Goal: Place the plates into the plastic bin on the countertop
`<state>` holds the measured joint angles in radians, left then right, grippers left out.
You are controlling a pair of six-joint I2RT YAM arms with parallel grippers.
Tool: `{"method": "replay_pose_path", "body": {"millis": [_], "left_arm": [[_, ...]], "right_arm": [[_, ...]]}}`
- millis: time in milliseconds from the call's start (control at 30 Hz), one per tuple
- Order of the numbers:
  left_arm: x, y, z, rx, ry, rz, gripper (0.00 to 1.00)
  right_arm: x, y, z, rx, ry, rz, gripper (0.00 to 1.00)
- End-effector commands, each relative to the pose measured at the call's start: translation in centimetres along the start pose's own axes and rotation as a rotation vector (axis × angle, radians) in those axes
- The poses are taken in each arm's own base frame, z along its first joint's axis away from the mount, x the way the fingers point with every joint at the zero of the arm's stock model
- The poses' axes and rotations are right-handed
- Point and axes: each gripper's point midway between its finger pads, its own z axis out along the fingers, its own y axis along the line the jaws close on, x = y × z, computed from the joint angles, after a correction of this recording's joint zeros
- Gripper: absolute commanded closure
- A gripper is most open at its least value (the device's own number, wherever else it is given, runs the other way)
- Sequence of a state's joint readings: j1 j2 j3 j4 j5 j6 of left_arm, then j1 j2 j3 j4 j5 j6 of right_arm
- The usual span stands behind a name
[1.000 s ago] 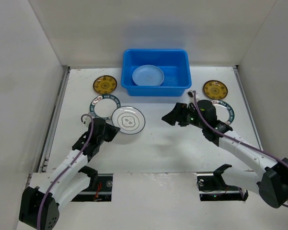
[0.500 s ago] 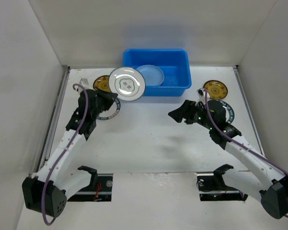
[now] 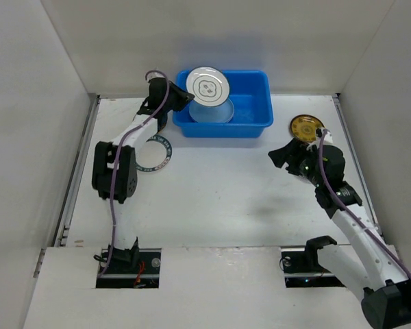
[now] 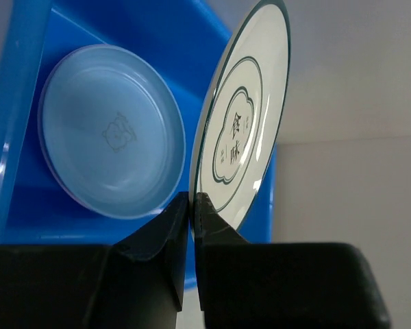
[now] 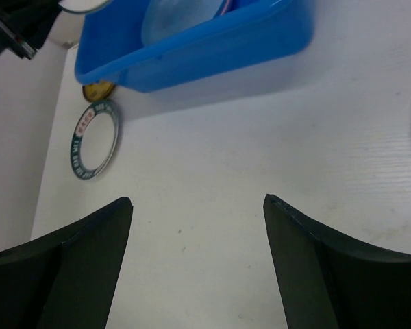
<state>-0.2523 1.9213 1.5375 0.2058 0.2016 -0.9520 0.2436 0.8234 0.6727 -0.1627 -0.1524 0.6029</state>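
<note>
My left gripper [image 3: 180, 98] is shut on the rim of the white plate with the thin dark ring [image 3: 209, 86] and holds it tilted on edge above the left part of the blue plastic bin [image 3: 252, 122]. In the left wrist view the jaws [image 4: 192, 200] pinch the plate's [image 4: 243, 123] lower rim. The light blue plate [image 4: 109, 130] lies in the bin [image 4: 157, 41] below. My right gripper [image 3: 282, 155] is open and empty above the countertop [image 3: 219, 199]; in the right wrist view it [image 5: 197, 200] is wide open.
A white dark-banded plate [image 3: 155, 155] lies left of centre, partly under my left arm, and shows in the right wrist view [image 5: 94, 140] with a yellow-gold plate [image 5: 96, 90] behind it. Another yellow-gold plate [image 3: 307, 127] lies at the right. White walls enclose the counter.
My left arm has lifted the thin-ringed plate from the counter and carried it back over the bin. My right arm has drawn back to the right, its gripper still open.
</note>
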Motion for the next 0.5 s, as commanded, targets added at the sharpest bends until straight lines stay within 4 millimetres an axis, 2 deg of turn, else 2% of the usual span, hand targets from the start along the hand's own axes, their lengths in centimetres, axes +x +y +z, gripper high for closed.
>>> {"method": "replay_pose_path", "body": {"millis": [0, 133, 267, 467], "left_arm": [[-1.5, -4.6, 1.9, 0.161, -0.009, 0.029, 1.0], [-1.2, -2.5, 5.2, 0.135, 0.004, 0.022, 0.99], [-0.7, -0.8, 7.4, 0.114, 0.015, 0.023, 0.97], [0.5, 0.4, 9.6, 0.096, 0.042, 0.043, 0.83]], "right_arm": [[-2.7, -0.5, -1.4, 0.045, -0.078, -0.007, 0.17], [-3.7, -2.1, -2.7, 0.1, -0.119, 0.019, 0.17], [-4.0, -4.0, -3.6, 0.164, -0.153, 0.059, 0.17], [-4.3, -7.1, -4.7, 0.259, -0.21, 0.163, 0.17]]}}
